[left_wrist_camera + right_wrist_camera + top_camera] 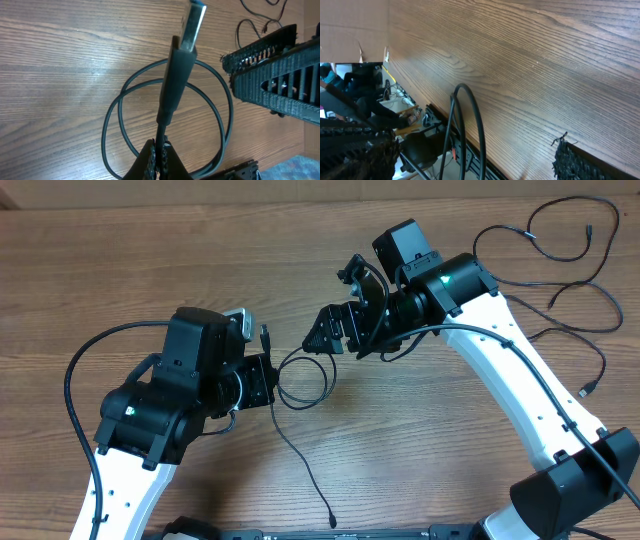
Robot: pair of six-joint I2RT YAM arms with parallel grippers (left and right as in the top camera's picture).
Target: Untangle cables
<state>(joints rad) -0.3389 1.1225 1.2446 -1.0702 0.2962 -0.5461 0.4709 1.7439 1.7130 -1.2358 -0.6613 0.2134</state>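
My left gripper (268, 376) is shut on a thin black cable just below its USB plug (265, 335), which sticks up. In the left wrist view the fingertips (156, 156) pinch the cord under the plug (181, 62), and the cable's loops (114, 125) hang above the wood. The loop (305, 380) hangs between the two arms, and a tail runs to a small plug (331, 521) near the front edge. My right gripper (338, 305) is open at the loop's far side. The loop (476, 117) shows between its fingers (570, 162), untouched.
More thin black cables (570, 275) sprawl in loose loops at the back right, beside the right arm (520, 380). The left arm's thick cable (85, 370) arcs at the left. The table's front edge (445, 122) is close to the small plug.
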